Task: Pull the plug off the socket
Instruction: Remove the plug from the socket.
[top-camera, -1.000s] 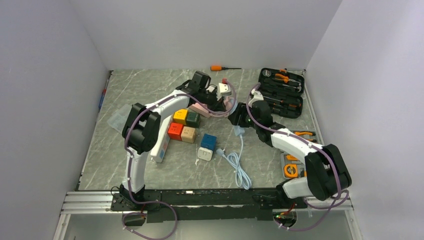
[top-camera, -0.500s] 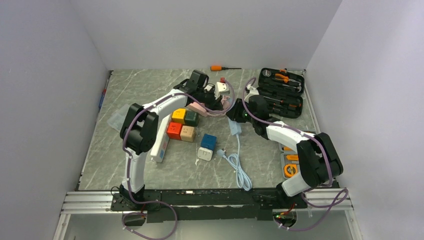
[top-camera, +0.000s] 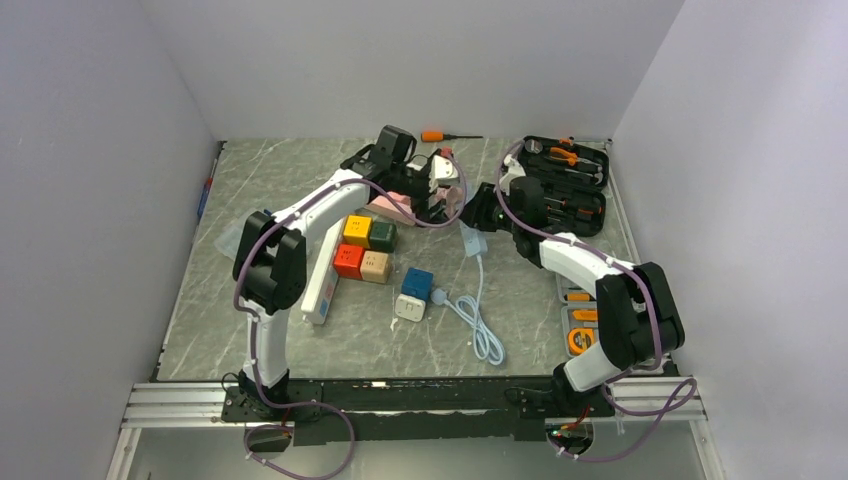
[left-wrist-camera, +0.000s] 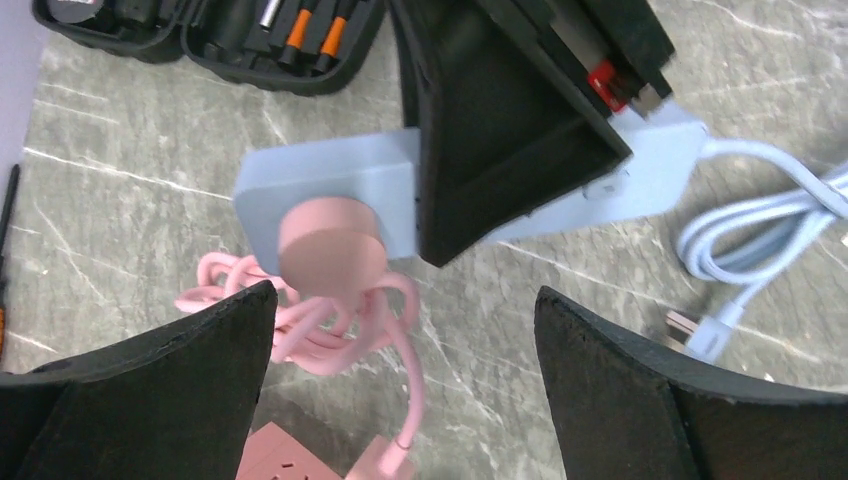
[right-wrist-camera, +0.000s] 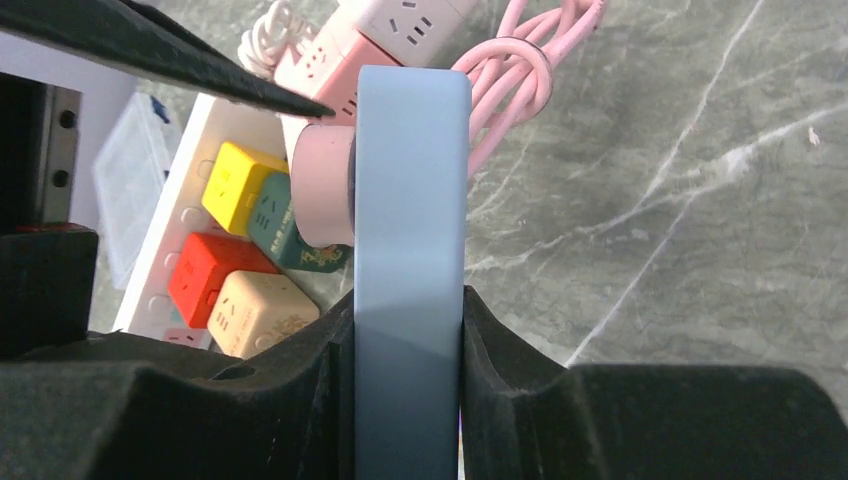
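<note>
- Under the socket (right-wrist-camera: 412, 250) and spreading out on every side of it lies the grey marbled table (top-camera: 250, 300).
- Toward the socket reach both arms from the near edge: the left arm (top-camera: 300, 215) arrives on its left side, the right arm (top-camera: 580, 260) on its right.
- Right of the socket and farther back, a black tool case (top-camera: 563, 180) lies open, well apart from it.
- Left of the socket and nearer the arm bases, a long white power strip (top-camera: 322, 285) lies flat.
- The right gripper (right-wrist-camera: 408, 330) is clenched on the socket itself, a finger (right-wrist-camera: 320, 340) pressed against each broad face of the light-blue block.
- The left gripper (left-wrist-camera: 405, 300) is spread wide and grasps nothing; its two fingers stand either side of the socket's plugged face, apart from it.
- Between the socket and the white strip, four cube adapters (top-camera: 366, 250) sit touching in a square: yellow, dark green, red and beige.
- Nearer than the socket, a blue cube (top-camera: 417, 282) and a white cube (top-camera: 410, 307) sit just beside each other.
- From the socket's end a pale-blue cable (top-camera: 480, 330) runs toward the near edge and lies in loops.
- Below the socket a pink cord (left-wrist-camera: 330, 330) hangs coiled from the plug.
- The plug (left-wrist-camera: 330, 250), round and pink, is seated in the socket's face, at the end away from the right gripper.
- Behind the socket, at the far edge, lies an orange-handled screwdriver (top-camera: 440, 135).
</note>
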